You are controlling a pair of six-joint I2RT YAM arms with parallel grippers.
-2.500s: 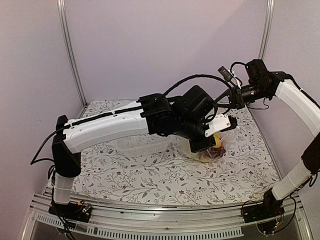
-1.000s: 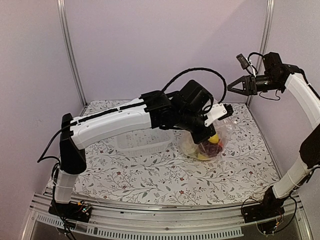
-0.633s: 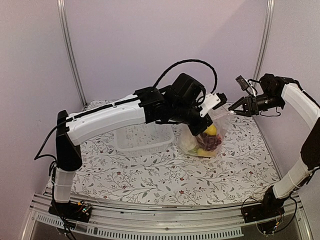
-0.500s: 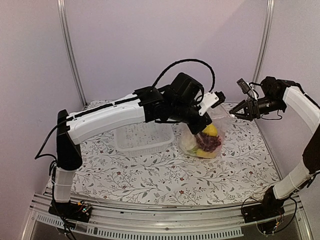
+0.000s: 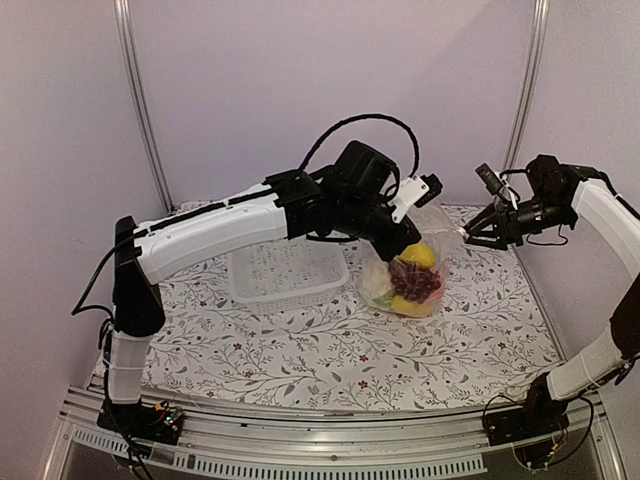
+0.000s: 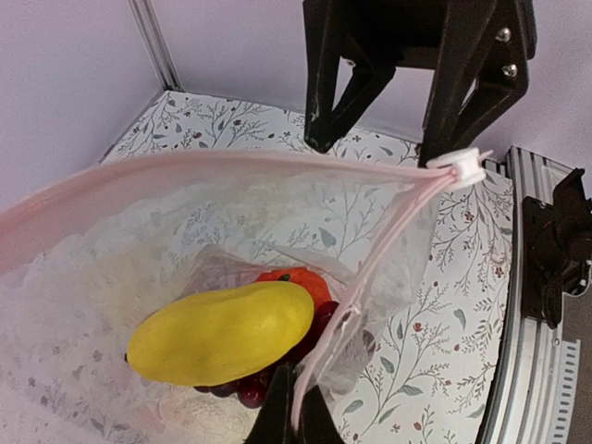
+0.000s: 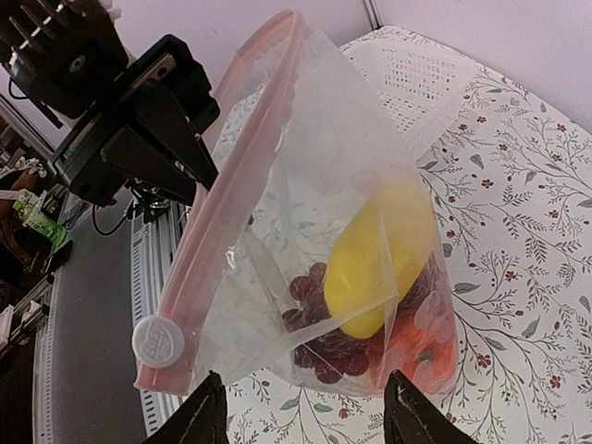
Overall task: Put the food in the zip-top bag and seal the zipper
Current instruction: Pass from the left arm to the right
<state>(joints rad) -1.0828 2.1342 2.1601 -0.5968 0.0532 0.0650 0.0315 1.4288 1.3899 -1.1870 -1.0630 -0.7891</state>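
The clear zip-top bag [image 5: 405, 282] hangs from my left gripper [image 5: 404, 243], which is shut on its pink zipper [image 6: 231, 168] strip. In the left wrist view my left gripper [image 6: 294, 409] pinches that strip at the bottom edge. Food lies inside the bag: a yellow mango [image 6: 222, 333], an orange tomato [image 6: 301, 280] and dark red grapes [image 7: 326, 344]. My right gripper [image 5: 466, 233] stands open at the bag's right corner, where the white slider [image 7: 154, 340] sits on the strip's end. Nothing is between the right gripper's [image 7: 305, 418] fingers.
A white slotted basket [image 5: 285, 272] stands on the flowered tablecloth [image 5: 300, 350] left of the bag, under my left arm. Metal corner posts [image 5: 140, 110] and lilac walls close in the back and sides. A rail [image 5: 300, 440] runs along the near edge.
My right gripper has come down and to the right from high at the back to the bag's slider corner, opening wider. My left arm has raised the bag's mouth a little.
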